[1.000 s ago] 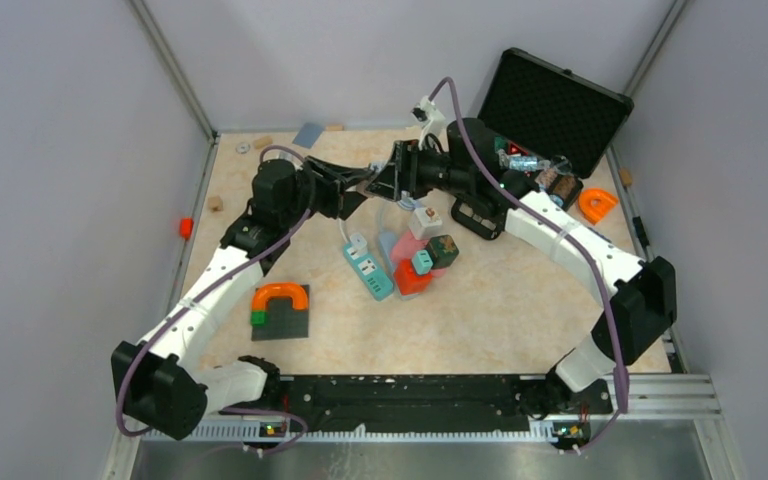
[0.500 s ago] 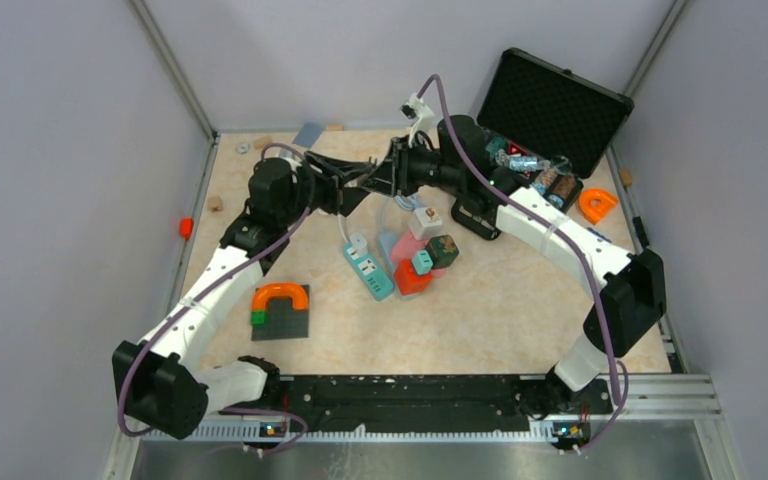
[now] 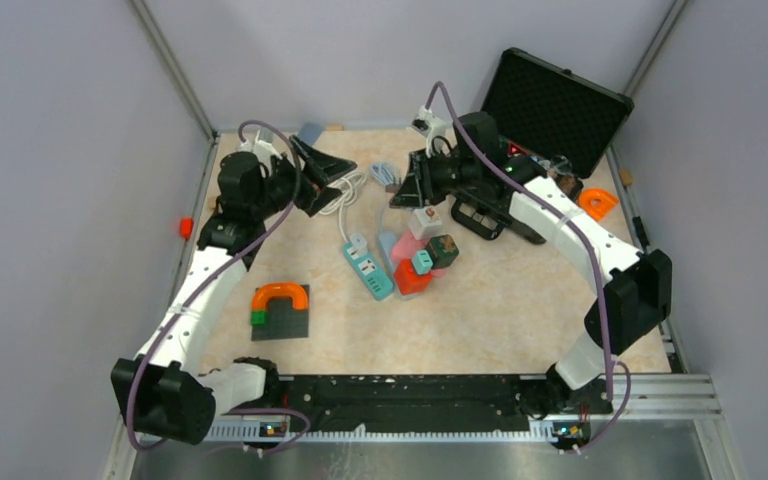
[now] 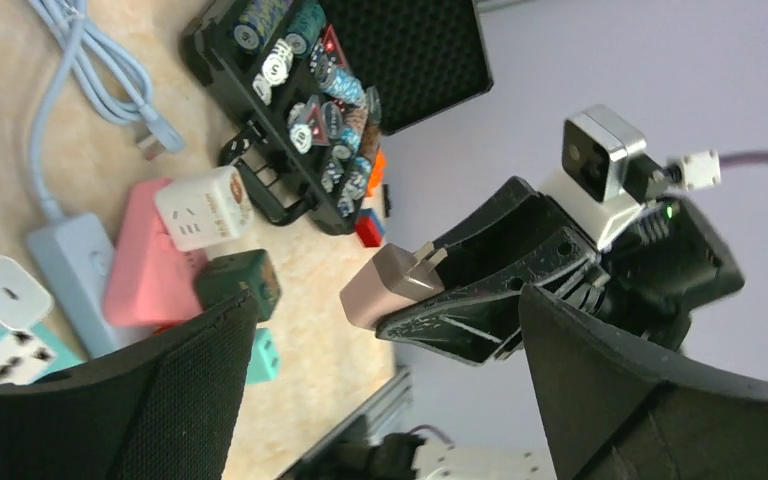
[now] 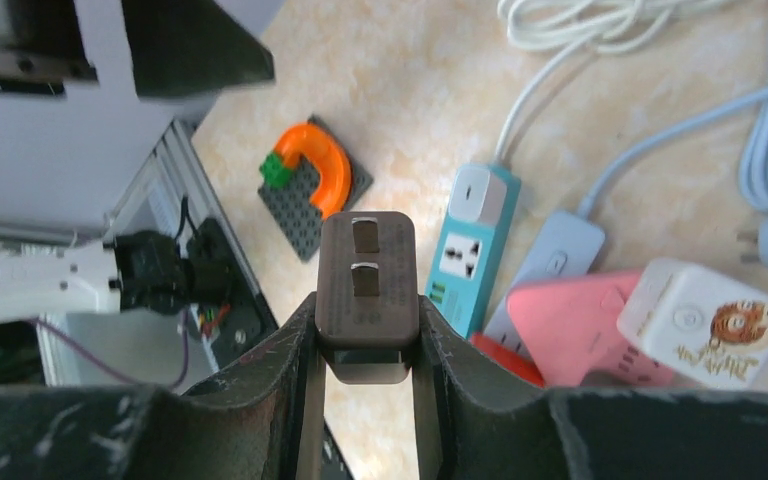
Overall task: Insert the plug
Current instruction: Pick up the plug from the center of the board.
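Observation:
A brown two-prong plug [image 5: 367, 290] sits between the fingers of my right gripper [image 5: 367, 322], prongs pointing back toward the wrist camera. The gripper is shut on it and hovers above the table behind the socket strips [image 3: 407, 192]. The left wrist view shows the same plug [image 4: 385, 290] sticking out of the right fingers [image 4: 480, 300]. A teal power strip [image 3: 367, 268] [image 5: 470, 240] lies flat below, sockets up. My left gripper [image 3: 332, 172] [image 4: 382, 335] stands wide open just left of centre, apart from the plug and holding nothing.
A pink strip [image 5: 570, 325], a grey-blue strip [image 5: 560, 255], a white cube adapter [image 3: 424, 220] and small green, teal and red blocks [image 3: 442, 250] crowd beside the teal strip. White cable [image 3: 345, 190] and blue cable [image 3: 385, 172] lie behind. Black case [image 3: 550, 100] far right; orange arch on a baseplate [image 3: 280, 300] near left.
The two grippers met in mid-air a second ago. My left gripper has opened wide and drawn back to the left. The right one has shut on the plug and shifted slightly right.

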Motion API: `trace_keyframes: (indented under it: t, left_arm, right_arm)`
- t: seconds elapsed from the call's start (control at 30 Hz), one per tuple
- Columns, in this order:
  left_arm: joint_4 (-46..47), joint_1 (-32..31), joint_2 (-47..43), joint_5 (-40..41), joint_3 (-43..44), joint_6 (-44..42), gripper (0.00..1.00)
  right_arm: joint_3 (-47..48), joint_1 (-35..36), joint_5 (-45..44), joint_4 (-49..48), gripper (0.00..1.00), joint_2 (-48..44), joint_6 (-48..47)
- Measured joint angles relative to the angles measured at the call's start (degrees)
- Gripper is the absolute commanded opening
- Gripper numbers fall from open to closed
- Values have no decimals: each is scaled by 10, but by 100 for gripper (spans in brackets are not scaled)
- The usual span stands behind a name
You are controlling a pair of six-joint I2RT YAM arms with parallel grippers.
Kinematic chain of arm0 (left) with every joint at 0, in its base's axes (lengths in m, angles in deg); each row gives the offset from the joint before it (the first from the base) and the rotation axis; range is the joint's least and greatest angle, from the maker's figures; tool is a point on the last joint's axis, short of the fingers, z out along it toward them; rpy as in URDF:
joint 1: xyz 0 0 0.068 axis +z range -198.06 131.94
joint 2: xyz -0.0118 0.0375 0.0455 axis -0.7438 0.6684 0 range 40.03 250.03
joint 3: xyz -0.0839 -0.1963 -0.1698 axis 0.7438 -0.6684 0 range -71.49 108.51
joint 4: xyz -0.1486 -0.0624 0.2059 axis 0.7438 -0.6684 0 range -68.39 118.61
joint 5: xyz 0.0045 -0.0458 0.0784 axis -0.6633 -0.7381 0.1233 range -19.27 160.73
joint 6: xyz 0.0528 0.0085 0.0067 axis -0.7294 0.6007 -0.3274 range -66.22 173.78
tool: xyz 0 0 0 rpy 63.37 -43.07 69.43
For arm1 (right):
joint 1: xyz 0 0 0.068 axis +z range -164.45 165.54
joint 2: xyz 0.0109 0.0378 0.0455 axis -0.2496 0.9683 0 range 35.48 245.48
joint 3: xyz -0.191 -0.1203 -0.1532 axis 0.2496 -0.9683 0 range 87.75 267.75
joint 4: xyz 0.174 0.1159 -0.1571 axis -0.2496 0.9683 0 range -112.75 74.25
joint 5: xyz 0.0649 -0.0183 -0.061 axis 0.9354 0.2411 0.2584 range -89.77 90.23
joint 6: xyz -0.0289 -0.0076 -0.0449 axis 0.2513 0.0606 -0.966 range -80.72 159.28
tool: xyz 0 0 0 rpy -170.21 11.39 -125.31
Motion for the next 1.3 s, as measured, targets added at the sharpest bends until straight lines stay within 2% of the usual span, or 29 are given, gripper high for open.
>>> trace_keyframes:
  t: [0.1, 0.27, 0.4, 0.57, 0.83, 1.07, 1.2, 1.23, 1.3]
  left_arm:
    - [-55, 15, 5, -58, 34, -102, 99]
    - [-174, 16, 37, -163, 132, -282, 94]
    - [-230, 10, 41, -240, 141, -377, 88]
    - [-263, -17, 42, -301, 132, -438, 85]
    - [-275, -70, 59, -327, 106, -468, 76]
    - [-272, -78, 60, -334, 85, -462, 34]
    - [-253, -81, 60, -354, 77, -448, 2]
    - [-245, -80, 60, -358, 73, -442, 0]
    - [-222, -79, 59, -362, 61, -425, 0]
  right_arm:
    - [10, -14, 52, 76, 0, 2, -55]
    - [97, -9, 156, 220, 0, 45, -165]
    - [114, -5, 215, 289, 0, 65, -218]
    - [117, 11, 263, 327, 0, 81, -236]
    - [133, 35, 303, 338, 0, 91, -244]
    - [133, 36, 323, 337, 0, 91, -242]
    - [133, 35, 321, 337, 0, 91, -238]
    - [133, 35, 321, 336, 3, 91, -235]
    - [132, 35, 316, 333, 18, 91, -225]
